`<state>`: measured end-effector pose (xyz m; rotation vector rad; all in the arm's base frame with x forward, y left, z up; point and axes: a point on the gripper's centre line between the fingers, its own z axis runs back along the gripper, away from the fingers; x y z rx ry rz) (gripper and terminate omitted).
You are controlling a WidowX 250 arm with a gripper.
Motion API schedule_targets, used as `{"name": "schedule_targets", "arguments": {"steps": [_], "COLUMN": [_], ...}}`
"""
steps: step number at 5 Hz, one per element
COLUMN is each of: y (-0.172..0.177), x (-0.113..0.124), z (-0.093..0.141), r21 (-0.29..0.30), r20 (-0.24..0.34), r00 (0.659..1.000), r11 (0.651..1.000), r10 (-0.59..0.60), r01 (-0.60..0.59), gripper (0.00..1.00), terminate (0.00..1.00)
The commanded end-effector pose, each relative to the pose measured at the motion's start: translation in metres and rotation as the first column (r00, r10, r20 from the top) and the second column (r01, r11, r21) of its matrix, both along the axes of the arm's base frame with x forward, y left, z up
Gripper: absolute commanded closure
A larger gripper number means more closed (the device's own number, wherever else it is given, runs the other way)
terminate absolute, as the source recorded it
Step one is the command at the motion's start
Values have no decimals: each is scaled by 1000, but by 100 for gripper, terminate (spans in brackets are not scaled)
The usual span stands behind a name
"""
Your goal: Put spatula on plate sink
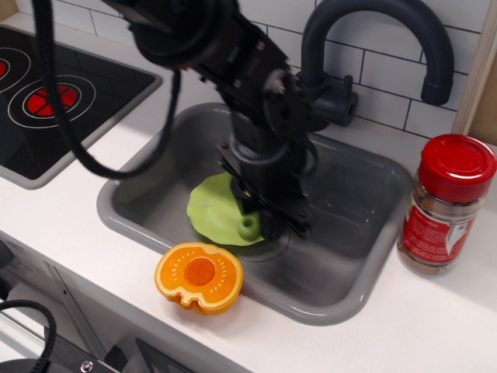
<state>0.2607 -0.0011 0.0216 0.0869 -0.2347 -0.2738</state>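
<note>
The grey sink [365,256] holds the light green plate [213,211] at its left front. My gripper [260,217] hangs over the plate's right edge and is shut on the spatula. Only the lime-green handle end [249,227] shows below the fingers. The dark slotted blade sticks out to the right of the fingers [293,221], mostly hidden by them. The spatula is held just above the plate. The arm covers the plate's right half.
An orange halved-fruit toy [199,275] sits on the sink's front rim. A red-lidded spice jar [445,206] stands at the right. The dark arched faucet [388,39] rises behind the sink. The black stovetop [54,101] lies at the left.
</note>
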Motion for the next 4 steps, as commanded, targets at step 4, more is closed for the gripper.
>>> {"name": "schedule_targets", "arguments": {"steps": [4], "y": [50], "x": [7], "z": [-5], "r21": [42], "r20": [-24], "r00": [999], "r11": [998], "r10": [48], "r01": [-47], "gripper": [100], "terminate": [0]}}
